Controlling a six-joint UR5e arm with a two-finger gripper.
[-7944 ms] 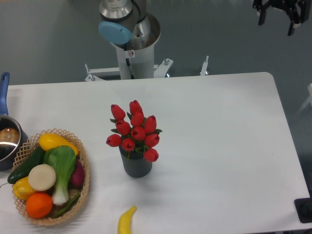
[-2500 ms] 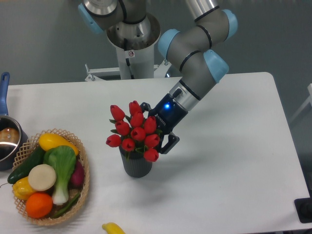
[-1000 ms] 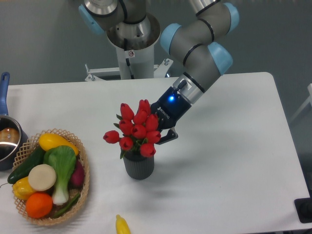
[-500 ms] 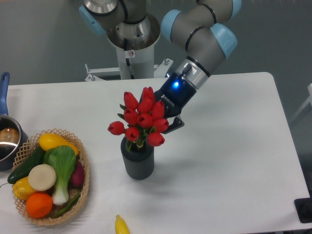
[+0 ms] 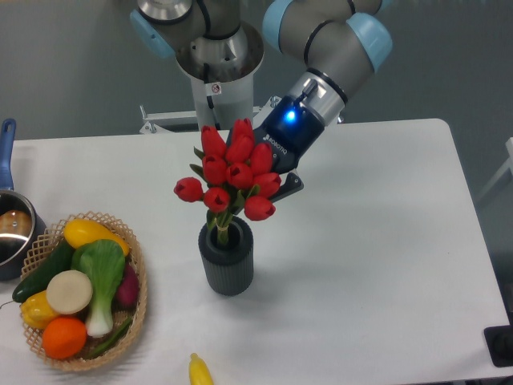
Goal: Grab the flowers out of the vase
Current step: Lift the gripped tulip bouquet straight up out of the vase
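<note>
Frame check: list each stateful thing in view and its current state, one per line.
gripper: shut on the flowers, blue light on
flowers: lifted, stem ends still in the vase mouth
vase: upright on the table
wicker basket: full of vegetables and fruit
pot: at the left edge, contents unclear
banana: lying at the front edge

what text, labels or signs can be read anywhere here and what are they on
No text can be read.
White lettering on the tool body, beside its blue light: too small and blurred to read.
Small round red and white sticker on the robot's base column: a sign, its symbol too small to make out.
Nothing printed shows on the vase, the flowers or the basket.
</note>
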